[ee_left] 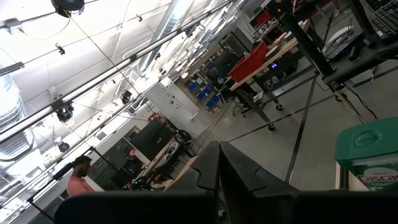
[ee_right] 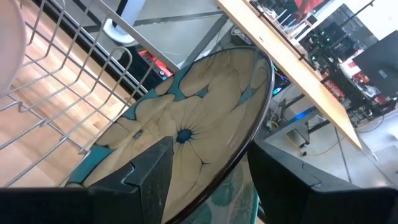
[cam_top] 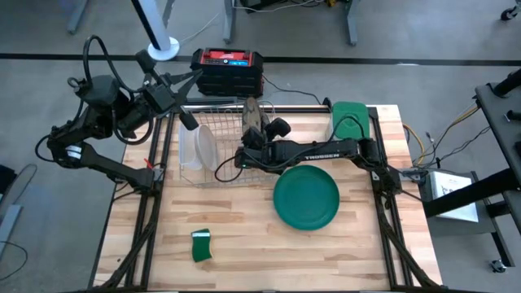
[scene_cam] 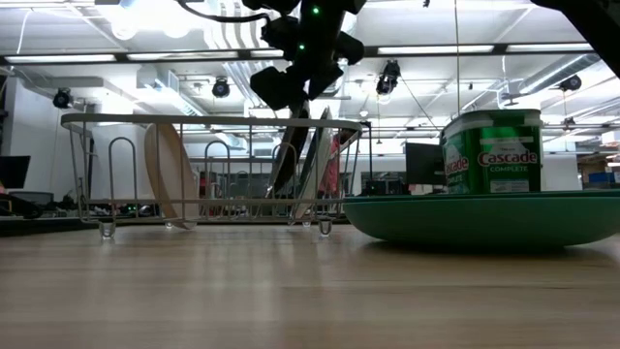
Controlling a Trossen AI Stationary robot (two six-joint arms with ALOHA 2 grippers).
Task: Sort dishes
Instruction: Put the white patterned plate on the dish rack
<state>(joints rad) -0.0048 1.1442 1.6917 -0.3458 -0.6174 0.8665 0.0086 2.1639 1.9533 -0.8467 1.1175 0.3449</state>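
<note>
A wire dish rack (cam_top: 224, 146) stands on the far middle of the table. A whitish plate (cam_top: 203, 146) stands on edge in its left part (scene_cam: 170, 174). A cream plate with a teal flower pattern (ee_right: 186, 124) leans tilted in the rack's right part (scene_cam: 289, 160), with a second plate (scene_cam: 318, 160) beside it. A dark green plate (cam_top: 305, 197) lies flat on the table. My right gripper (ee_right: 208, 174) reaches over the rack (cam_top: 254, 134) and is part open around the patterned plate. My left gripper (cam_top: 189, 122) hangs shut in the air by the table's far left corner. My right gripper straddles the patterned plate's upper rim (ee_right: 239, 155), one finger (ee_right: 149, 171) on the flowered face and the other (ee_right: 280, 174) behind it. The fingers come from above, slanting down. The plate stands tilted inside the rack; I cannot tell whether its lower edge rests there.
A green lidded canister (cam_top: 352, 120) stands at the far right of the table, behind the dark green plate in the low view (scene_cam: 492, 150). A small green sponge (cam_top: 201, 244) lies near the front left. A red and black box (cam_top: 228, 69) sits beyond the far edge.
</note>
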